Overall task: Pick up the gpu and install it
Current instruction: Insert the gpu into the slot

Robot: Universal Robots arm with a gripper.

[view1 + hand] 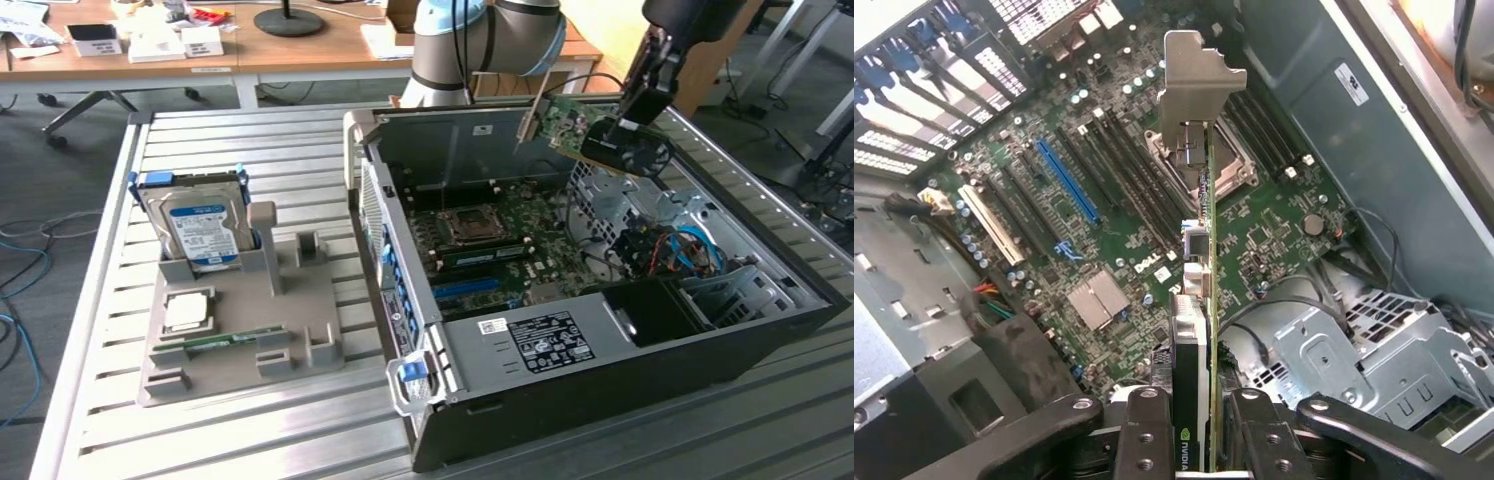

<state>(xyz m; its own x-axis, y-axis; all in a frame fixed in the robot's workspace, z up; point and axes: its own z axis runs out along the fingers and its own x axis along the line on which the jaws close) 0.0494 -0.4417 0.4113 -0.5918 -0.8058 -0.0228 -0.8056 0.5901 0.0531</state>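
In the wrist view the gpu [1201, 300] stands edge-on, so its fan face cannot be made out, and its near end runs off the picture's edge between the fingers [1144, 435] of the claw [1199, 420] (themselves cut off there). In the exterior view the arm [467, 40] is cropped above, the print on the white sticker [547, 342] is too small to read, and the foot of the hard drive [200, 225] is hidden in the grey holder [240, 345].
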